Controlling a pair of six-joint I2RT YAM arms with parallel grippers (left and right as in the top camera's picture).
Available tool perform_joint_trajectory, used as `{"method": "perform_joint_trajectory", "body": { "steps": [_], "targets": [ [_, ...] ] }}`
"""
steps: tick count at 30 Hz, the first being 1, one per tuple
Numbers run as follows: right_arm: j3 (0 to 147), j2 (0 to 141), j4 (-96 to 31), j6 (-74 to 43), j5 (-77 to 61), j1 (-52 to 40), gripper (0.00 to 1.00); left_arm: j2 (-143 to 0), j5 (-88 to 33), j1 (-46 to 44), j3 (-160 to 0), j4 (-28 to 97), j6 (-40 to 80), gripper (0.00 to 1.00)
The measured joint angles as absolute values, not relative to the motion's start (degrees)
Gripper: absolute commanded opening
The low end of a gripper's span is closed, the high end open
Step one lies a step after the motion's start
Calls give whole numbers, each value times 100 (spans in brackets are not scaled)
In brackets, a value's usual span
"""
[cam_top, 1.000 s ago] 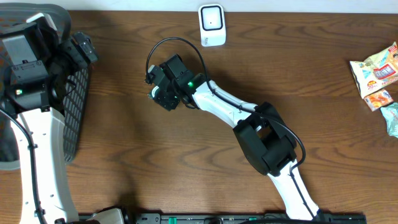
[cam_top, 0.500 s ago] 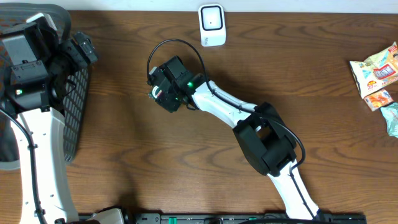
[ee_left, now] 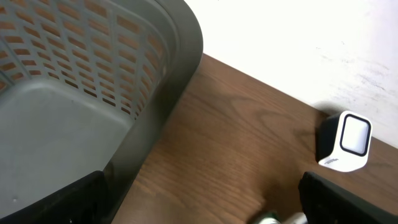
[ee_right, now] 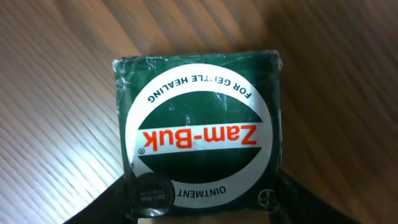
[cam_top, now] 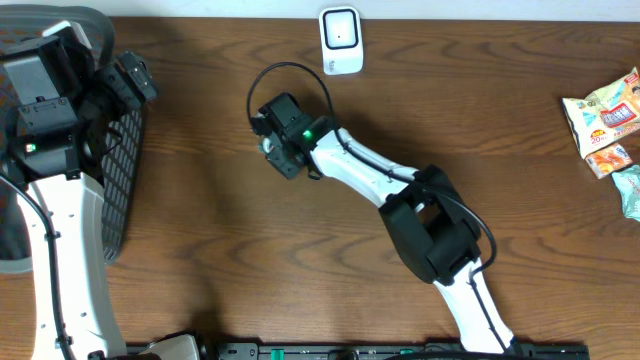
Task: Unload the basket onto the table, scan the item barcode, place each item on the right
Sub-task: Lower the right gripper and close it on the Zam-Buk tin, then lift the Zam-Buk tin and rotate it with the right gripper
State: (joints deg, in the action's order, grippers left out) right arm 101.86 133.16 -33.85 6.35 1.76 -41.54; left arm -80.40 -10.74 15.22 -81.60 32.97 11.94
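Risk: ointment box (ee_right: 199,124) slipping or twisting. Right gripper (ee_right: 200,199) fingers straddle its lower edge over table (cam_top: 200,220), short of scanner (cam_top: 340,40); firm hold unclear. Barcode may miss window. Left gripper (ee_left: 199,208) wide, empty.

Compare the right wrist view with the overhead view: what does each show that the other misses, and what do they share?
Only the right wrist view shows the green Zam-Buk box close enough to read its label, lying between the dark fingers. Only the overhead view shows the white scanner, the grey basket and the snack packets. Both show the brown wooden table.
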Motion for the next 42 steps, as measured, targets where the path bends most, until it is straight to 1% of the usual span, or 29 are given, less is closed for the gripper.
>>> {"method": "perform_joint_trajectory", "body": {
  "steps": [2,3,4,11,14,18,20,21,23,25,27,29,32,33,34,38,42],
  "targets": [
    [10186,13255,-3669,600,292,-4056,51,-8040,-1074,1522,-8160,3297,1194,98],
    [10186,13222,-3800,593,353,-3990,47,-8040,-1074,1522,-8160,3297,1194,98],
    [10184,13196,-3933,598,414,-3935,46,-8040,-1074,1522,-8160,3297,1197,98],
    [10138,12728,-5078,884,749,-3387,49,-8040,-1074,1522,-8160,3297,1194,98],
    [10138,12488,-5513,1022,803,-3179,54,-8040,-1072,1522,-8160,3297,1194,98],
    [10141,12348,-6042,1125,823,-2995,56,-8040,-1072,1522,-8160,3299,1194,98],
    [10132,12348,-6252,1149,816,-2954,60,-8040,-1070,1522,-8160,3297,1194,98],
    [10123,12348,-6307,1155,799,-2941,64,-8040,-1070,1522,-8160,3297,1197,98],
    [10123,12348,-6346,1186,746,-2936,75,-8040,-1070,1522,-8160,3297,1197,98],
    [10123,12348,-6348,1214,685,-2939,69,-8040,-1070,1522,-8160,3297,1197,98],
    [10123,12348,-6348,1219,639,-2939,70,-8040,-1070,1522,-8160,3297,1194,98],
    [10123,12348,-6348,1219,615,-2939,81,-8040,-1068,1522,-8160,3297,1194,98],
    [10121,12348,-6357,1238,593,-2939,82,-8040,-1068,1522,-8160,3297,1194,98],
    [10121,12348,-6368,1238,593,-2939,88,-8040,-1068,1522,-8160,3297,1197,98],
    [10121,12348,-6399,1201,596,-2939,99,-8040,-1068,1522,-8160,3297,1194,98],
    [10119,12348,-6541,1011,657,-2936,99,-8040,-1066,1522,-8160,3297,1197,98],
    [10119,12348,-6587,368,770,-2915,99,-8040,-1063,1522,-8160,3297,1197,98]
  ]
}}
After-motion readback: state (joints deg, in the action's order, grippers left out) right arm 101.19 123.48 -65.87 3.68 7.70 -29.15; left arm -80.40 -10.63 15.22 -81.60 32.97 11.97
